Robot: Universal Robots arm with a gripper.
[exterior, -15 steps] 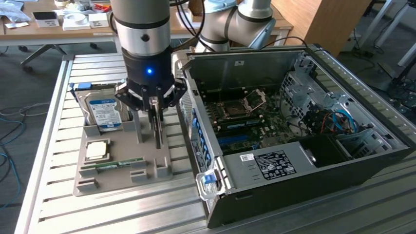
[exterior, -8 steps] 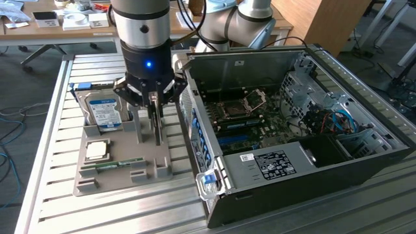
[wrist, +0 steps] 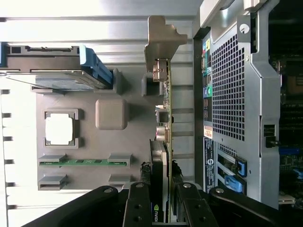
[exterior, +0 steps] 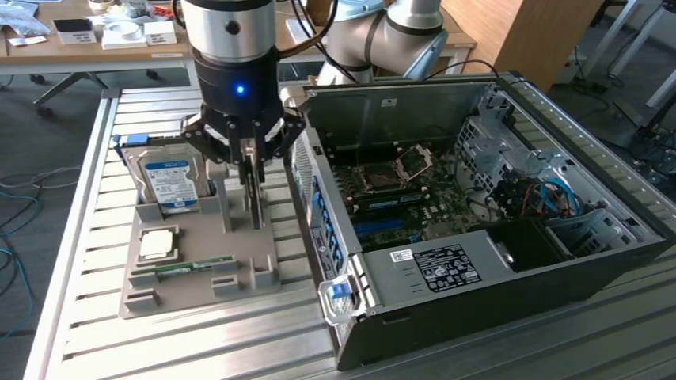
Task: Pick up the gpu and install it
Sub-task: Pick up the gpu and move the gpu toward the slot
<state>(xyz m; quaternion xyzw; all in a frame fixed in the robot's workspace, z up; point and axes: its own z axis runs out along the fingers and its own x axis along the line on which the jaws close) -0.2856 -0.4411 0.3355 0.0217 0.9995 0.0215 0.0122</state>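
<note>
The gpu [exterior: 255,198] hangs on edge in my gripper above the grey holder [exterior: 245,255], just beside the open computer case [exterior: 591,237]. In the wrist view the gpu [wrist: 164,137] is seen edge-on, with its metal bracket [wrist: 163,38] at the far end and its black shroud nearest the camera. My gripper [exterior: 252,168] points straight down at the card's top edge. Its two black fingers [wrist: 138,203] press against both faces of the card, so my gripper [wrist: 163,208] is shut on it. The card's lower edge is clear of the holder.
The holder [wrist: 111,113] carries a silver hard drive [exterior: 169,184] with a blue-white label, a CPU [exterior: 158,244] and a green RAM stick [exterior: 195,264]. Inside the case lies the motherboard [exterior: 407,194]. The case's perforated rear panel [wrist: 232,90] is close to the card.
</note>
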